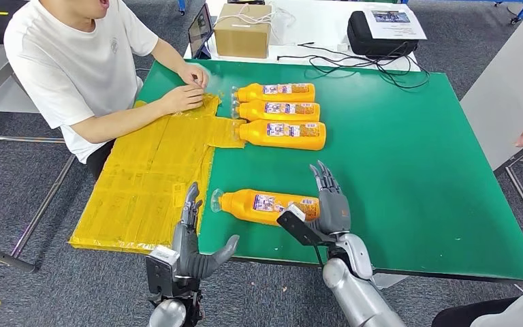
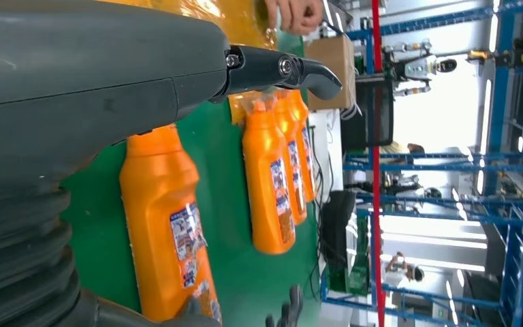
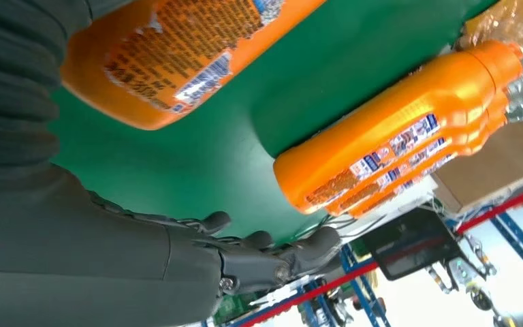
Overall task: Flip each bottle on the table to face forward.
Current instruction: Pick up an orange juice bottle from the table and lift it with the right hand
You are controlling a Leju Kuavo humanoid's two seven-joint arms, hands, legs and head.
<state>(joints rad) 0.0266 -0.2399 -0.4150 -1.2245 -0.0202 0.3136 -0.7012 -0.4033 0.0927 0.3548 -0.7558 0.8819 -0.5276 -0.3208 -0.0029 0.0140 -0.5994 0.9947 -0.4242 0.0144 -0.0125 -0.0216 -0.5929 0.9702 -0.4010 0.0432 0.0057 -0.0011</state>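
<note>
Right hand spread wide, empty, just past the base of the near orange bottle – lying on its side on the green table. Left hand loose too, nothing held, by its cap end. Three more bottles side by side further back, contents hidden by orange plastic.

Four orange plastic bottles, all lying flat on green table: near bottle alone, three far bottles side by side.
</note>
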